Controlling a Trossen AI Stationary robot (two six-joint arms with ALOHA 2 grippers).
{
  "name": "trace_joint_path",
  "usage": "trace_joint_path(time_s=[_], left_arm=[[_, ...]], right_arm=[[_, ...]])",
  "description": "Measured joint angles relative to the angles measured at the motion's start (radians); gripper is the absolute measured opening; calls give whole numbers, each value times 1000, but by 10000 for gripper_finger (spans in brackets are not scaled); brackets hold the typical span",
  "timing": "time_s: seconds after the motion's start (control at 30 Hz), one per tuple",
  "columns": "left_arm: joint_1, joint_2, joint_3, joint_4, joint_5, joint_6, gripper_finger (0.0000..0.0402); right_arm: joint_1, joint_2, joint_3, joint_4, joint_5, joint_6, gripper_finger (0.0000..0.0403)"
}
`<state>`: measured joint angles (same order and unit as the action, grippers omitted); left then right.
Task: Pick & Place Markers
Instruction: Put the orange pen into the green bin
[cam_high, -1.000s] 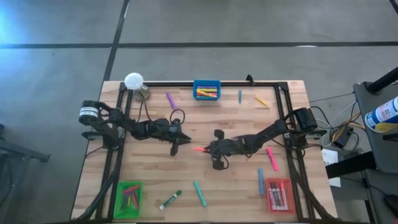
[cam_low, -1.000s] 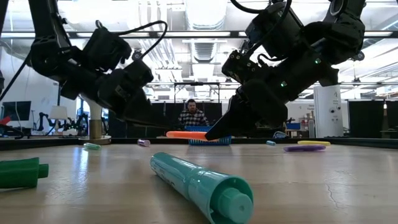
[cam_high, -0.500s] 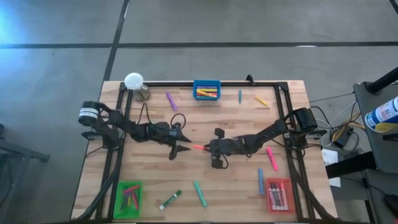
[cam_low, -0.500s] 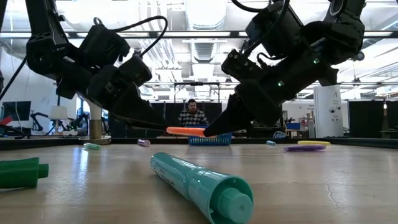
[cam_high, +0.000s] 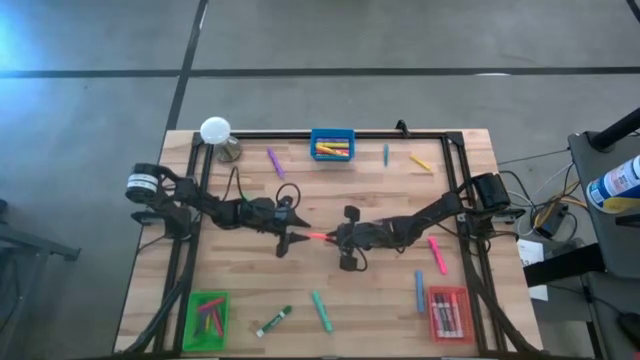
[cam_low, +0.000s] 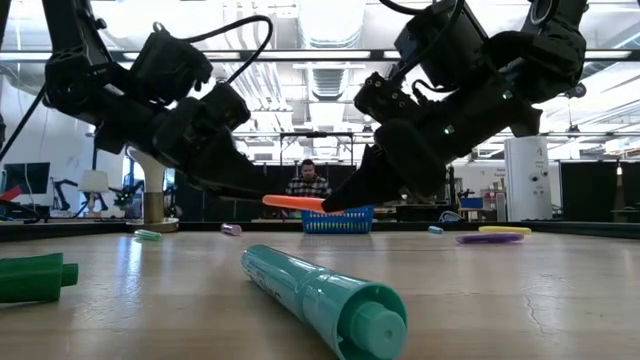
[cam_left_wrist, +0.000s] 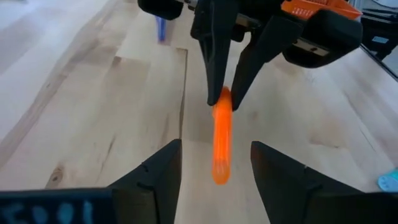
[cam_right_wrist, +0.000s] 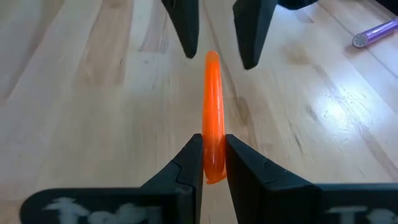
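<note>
While my left gripper (cam_high: 291, 240) sits mid-table with its fingers (cam_left_wrist: 158, 174) spread wide, I see the free end of the orange marker (cam_high: 318, 237) lying in the gap between them, not touched. That marker hangs level above the wooden table (cam_high: 370, 290). My right gripper (cam_high: 335, 238) pinches its other end tight, fingers (cam_right_wrist: 186, 163) pressed against both sides.
</note>
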<state>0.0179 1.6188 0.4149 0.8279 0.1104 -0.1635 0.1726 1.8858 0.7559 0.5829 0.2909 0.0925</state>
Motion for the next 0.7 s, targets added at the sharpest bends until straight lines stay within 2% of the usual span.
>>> trace_joint_path(time_s=[0.4,0.7], left_arm=[[-37,39,17,-8,-5,-14,178],[-45,42,38,0,-8,-10,128]], right_arm=[[0,0,0,22,0,-3,52],[2,0,-3,22,-3,-7,52]])
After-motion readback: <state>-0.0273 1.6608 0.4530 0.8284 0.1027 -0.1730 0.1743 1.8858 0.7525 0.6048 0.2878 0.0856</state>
